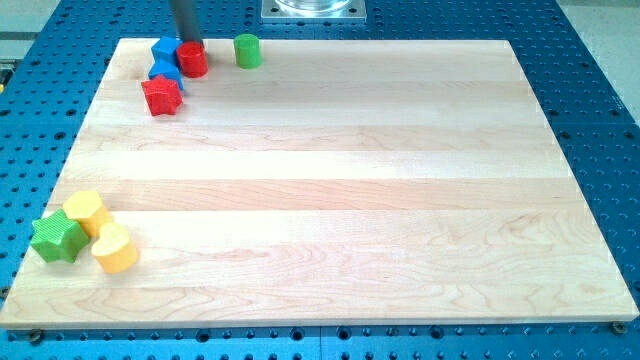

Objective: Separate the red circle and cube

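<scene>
Nearest the camera, at the view's bottom left, sits a small huddle: a green star (57,238) touching a yellow block (87,210), with a yellow heart-shaped block (115,249) just below that one, all on the pale wooden board (330,190). Up at the view's top left is the task's pair: the red circle (193,59) pressed against the blue cube (163,49), the circle on the cube's right. A second blue block (165,71) lies just under them, and a red star (162,96) touches it from below. My tip (188,43) comes down from the view's top edge on its dark rod and rests at the top of the red circle, right at the seam where circle and cube meet. It is a plain rod with no fingers to part or close. A green cylinder (247,50) stands near the red circle on its right, apart from it. Around the board runs a blue perforated table (590,90), and a metal mounting plate (314,10) shows at the view's top centre.
</scene>
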You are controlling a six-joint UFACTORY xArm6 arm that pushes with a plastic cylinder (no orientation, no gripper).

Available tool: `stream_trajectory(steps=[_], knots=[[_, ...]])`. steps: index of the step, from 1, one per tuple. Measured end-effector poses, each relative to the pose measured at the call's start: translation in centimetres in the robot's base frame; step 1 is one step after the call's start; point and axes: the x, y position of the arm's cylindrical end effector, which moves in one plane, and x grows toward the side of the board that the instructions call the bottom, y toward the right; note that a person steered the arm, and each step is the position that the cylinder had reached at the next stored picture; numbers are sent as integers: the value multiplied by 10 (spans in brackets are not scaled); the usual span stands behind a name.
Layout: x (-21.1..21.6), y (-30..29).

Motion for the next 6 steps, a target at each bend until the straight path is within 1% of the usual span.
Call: stream_trajectory(steps=[1,2,3,4,5,6], knots=[[6,85],[22,157],[22,104],[9,27],[10,-57],[7,-116]])
